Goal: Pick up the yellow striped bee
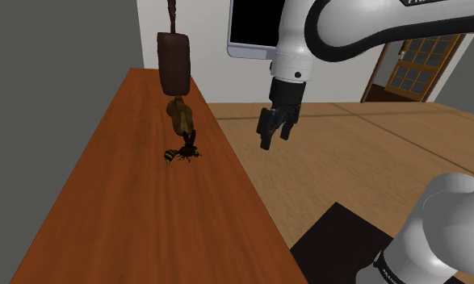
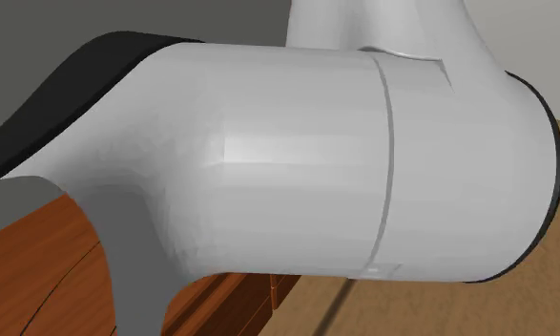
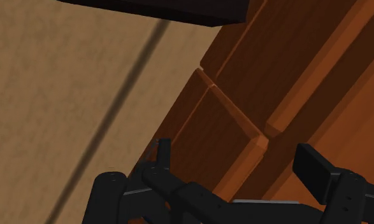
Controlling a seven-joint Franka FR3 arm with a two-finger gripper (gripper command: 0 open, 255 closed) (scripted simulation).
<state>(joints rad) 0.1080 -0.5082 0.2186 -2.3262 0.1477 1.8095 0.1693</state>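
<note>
Since the bee (image 1: 181,153) looks small, light and fragile-legged, we judge its striped body the safest hold; our gripper (image 1: 275,139) hangs open, well apart from it.

From the shoulder view I see a long reddish-brown wooden tabletop (image 1: 130,218) running from near left toward the far wall. A black-and-yellow striped bee (image 1: 181,153) lies about midway along it, close to the middle of its width. Just beyond the bee sits a tan lumpy object (image 1: 179,115). Farther still, a dark brown slab (image 1: 172,63) stands upright.
</note>
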